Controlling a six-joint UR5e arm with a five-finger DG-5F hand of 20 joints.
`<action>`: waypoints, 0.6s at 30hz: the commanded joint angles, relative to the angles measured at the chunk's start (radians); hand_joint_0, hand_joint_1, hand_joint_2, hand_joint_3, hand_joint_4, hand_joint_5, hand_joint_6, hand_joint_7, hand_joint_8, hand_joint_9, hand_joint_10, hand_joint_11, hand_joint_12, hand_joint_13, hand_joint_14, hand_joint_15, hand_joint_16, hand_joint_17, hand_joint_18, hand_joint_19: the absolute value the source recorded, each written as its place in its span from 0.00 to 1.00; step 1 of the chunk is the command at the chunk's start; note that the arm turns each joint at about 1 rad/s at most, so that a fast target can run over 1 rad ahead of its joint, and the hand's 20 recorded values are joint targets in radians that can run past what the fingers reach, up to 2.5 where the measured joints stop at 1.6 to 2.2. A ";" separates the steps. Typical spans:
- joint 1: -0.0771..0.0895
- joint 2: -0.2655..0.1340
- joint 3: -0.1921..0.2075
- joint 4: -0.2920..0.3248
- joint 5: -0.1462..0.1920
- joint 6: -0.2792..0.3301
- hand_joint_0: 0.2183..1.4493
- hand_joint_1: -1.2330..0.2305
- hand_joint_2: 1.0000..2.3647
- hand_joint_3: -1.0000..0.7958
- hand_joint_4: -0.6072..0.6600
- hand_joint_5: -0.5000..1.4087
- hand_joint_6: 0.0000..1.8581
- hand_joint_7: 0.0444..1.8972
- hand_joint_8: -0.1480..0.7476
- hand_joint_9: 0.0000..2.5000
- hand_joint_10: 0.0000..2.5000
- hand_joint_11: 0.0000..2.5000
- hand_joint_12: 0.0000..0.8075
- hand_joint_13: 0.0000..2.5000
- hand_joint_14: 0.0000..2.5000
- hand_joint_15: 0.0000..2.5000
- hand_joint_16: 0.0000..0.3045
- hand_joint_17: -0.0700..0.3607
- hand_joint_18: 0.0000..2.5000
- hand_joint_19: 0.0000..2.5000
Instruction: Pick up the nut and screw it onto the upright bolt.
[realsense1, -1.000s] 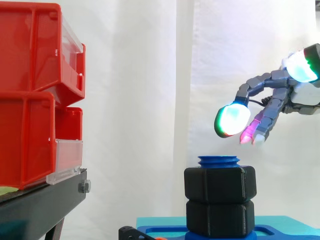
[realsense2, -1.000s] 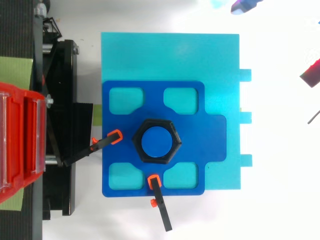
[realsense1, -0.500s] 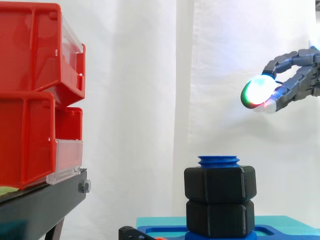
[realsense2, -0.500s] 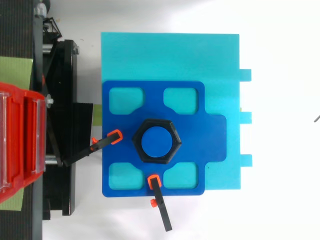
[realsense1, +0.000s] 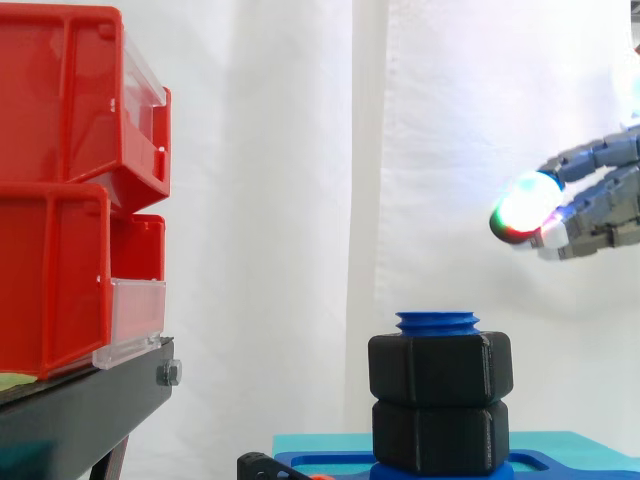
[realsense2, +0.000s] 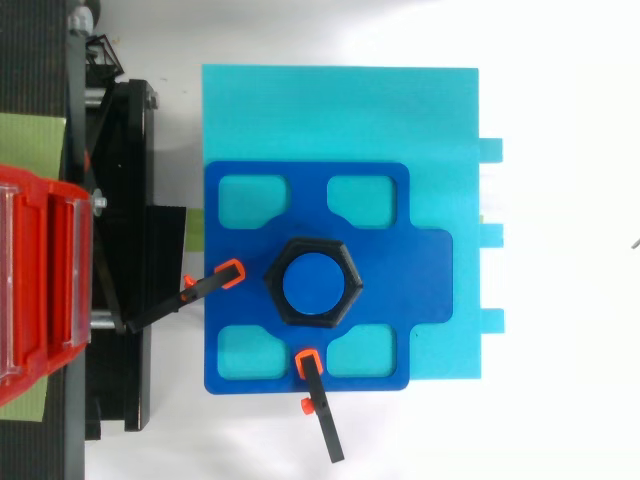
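While the hand (realsense1: 598, 196) hangs at the right edge of the side view, above and to the right of the bolt (realsense1: 437, 321) and well apart from it, its fingers (realsense1: 585, 158) reach leftward nearly straight. The glowing fingertips (realsense1: 520, 210) are bunched close together with nothing in them. The nut (realsense1: 440, 368) is black, hex, and sits on the upright blue bolt, with the thread top poking out just above it. A second black nut (realsense1: 440, 437) sits directly under it, the two touching. From above, the nut (realsense2: 272, 285) rings the bolt (realsense2: 312, 285) at the middle of the dark blue fixture (realsense2: 425, 275), which lies on a cyan plate (realsense2: 340, 110). Two orange-tipped clamps (realsense2: 231, 272) (realsense2: 308, 360) grip the fixture's left and lower edges. Red bins (realsense1: 60, 180) are stacked on a black stand (realsense1: 80, 410) at left, with a white curtain (realsense1: 300, 150) behind.
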 joint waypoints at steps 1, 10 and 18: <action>0.002 0.000 0.000 -0.074 0.005 0.210 0.23 0.57 0.00 0.28 0.61 0.14 0.27 0.32 0.41 0.11 0.00 0.00 0.41 0.02 0.00 0.00 0.14 0.38 0.00 0.00; 0.002 0.000 0.000 -0.211 0.004 0.425 0.23 0.58 0.00 0.28 0.57 0.13 0.27 0.32 0.42 0.08 0.00 0.00 0.42 0.00 0.00 0.00 0.14 0.39 0.00 0.00; 0.002 0.000 0.000 -0.211 0.004 0.419 0.23 0.57 0.00 0.28 0.58 0.13 0.27 0.34 0.44 0.09 0.00 0.00 0.43 0.00 0.00 0.00 0.15 0.39 0.00 0.00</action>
